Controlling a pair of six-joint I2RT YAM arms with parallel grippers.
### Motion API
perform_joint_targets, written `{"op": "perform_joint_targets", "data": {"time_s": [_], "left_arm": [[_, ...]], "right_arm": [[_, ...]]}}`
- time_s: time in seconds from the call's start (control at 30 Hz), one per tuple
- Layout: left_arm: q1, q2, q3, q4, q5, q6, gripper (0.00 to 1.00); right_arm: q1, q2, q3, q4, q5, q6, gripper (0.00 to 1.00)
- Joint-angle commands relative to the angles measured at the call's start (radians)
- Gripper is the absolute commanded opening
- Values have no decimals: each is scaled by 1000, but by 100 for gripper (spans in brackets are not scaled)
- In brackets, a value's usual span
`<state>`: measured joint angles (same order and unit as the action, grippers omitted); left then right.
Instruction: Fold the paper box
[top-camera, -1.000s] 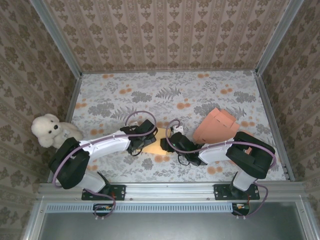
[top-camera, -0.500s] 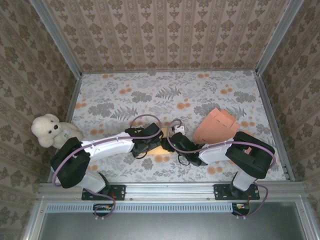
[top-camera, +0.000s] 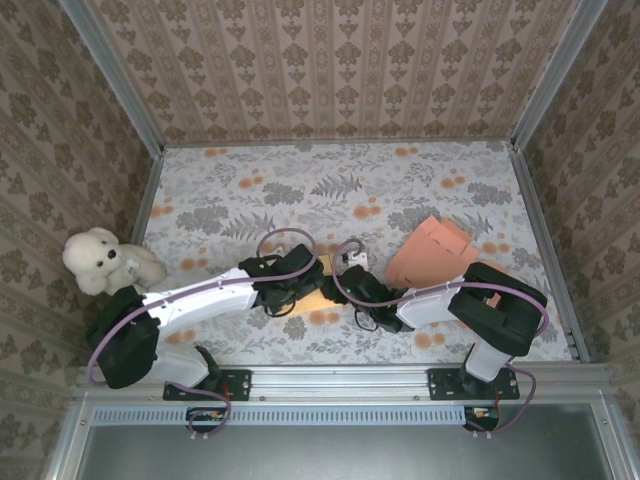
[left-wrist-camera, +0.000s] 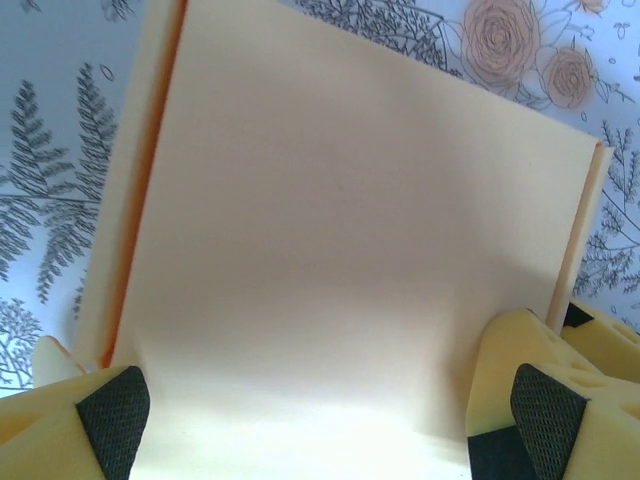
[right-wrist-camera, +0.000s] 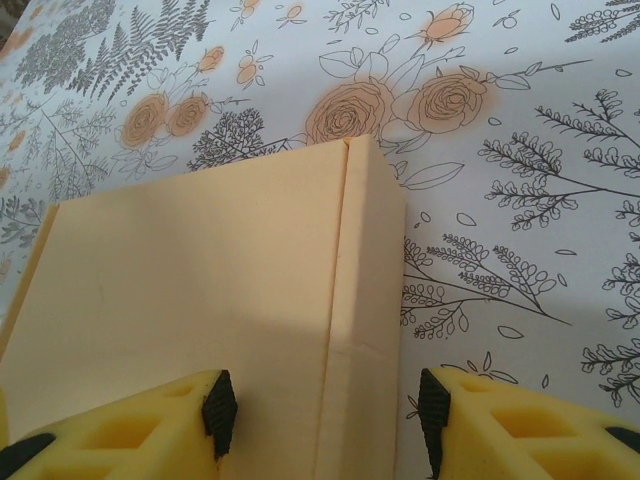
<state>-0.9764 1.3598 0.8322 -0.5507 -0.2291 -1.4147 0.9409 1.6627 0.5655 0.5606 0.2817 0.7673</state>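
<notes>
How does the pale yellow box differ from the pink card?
The pale yellow box is cream-coloured; the pink card is salmon. The yellow one sits between the left gripper and right gripper; the pink one lies apart, untouched. The yellow one shows a smooth panel; the pink one has notched edges. Both lie on the flowered table.

pale yellow paper box (right-wrist-camera: 200, 300) lies partly folded.

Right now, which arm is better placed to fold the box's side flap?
Right, I'd judge. The right gripper straddles the creased flap of the box; the left gripper spans the flat panel, jaws wide.
</notes>
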Motion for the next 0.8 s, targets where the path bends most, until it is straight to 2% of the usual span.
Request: {"op": "perform_joint_targets", "data": {"time_s": [0.0,0.13,0.23,0.43,0.63,0.77], "left_arm": [[16,-51,-50,-54,-75,3,98],[101,-122,-160,-10,-47,14,99],[127,-149,-198,-2,-38,-12,100],[119,-148,-216,63,9,-92,100],[81,-165,-187,40,-50,-183,100],[76,-134,-201,44,-21,-264,100]], "right_arm": [[9,23,-22,-52,-20,7,55],[9,16,-21,-65,-16,0,55],[9,13,-19,-69,-14,-1,55],[9,18,-10,-77,-13,-2,55],[9,26,-9,-74,-14,-3,55],[9,26,-9,-72,-13,-6,55]]}}
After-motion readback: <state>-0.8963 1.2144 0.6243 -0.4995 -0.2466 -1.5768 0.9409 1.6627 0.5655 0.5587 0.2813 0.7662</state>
